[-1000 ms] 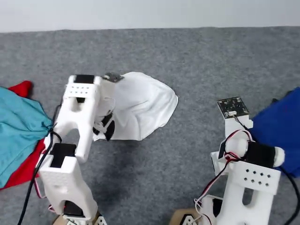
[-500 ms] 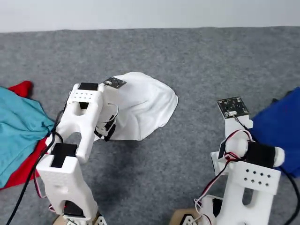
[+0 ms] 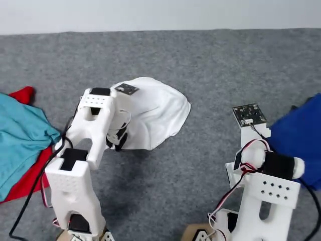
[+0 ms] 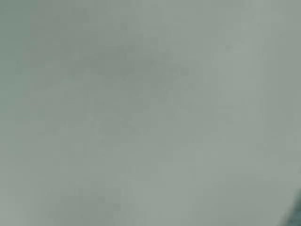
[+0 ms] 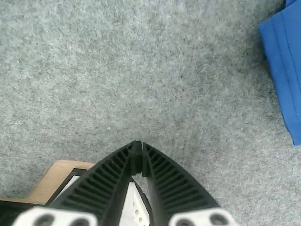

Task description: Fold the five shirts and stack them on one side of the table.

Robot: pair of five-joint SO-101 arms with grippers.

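- The white shirt lies bunched on the bench, a little left of its middle. It is not folded flat.
- Its longer axis runs roughly from the left edge toward the right edge. The rounded end points at the right edge.
- Your left arm covers the shirt's left part, so you cannot see how that end lies.
- The left claw sits low at the shirt's near-left border, under the wrist housing. It is slightly open and closing, but you cannot tell whether it has cloth.
- The left wrist view gives you an even pale grey-white surface with no seam to read and an edge only in the lower right corner.
- The teal shirt lies crumpled at the left edge, on top of the red shirt. The red one shows at a far corner and along the near side. Both are cut off by the frame.
- The blue shirt lies at the right edge, well apart from the white one. Its outer part is cut off, and a stitched hem runs along its visible border.
- The right claw is closed tip to tip with nothing in it. It hangs over bare bench just beside the blue shirt, without touching it.
- The right arm stands at the near edge, partly in front of the blue shirt.
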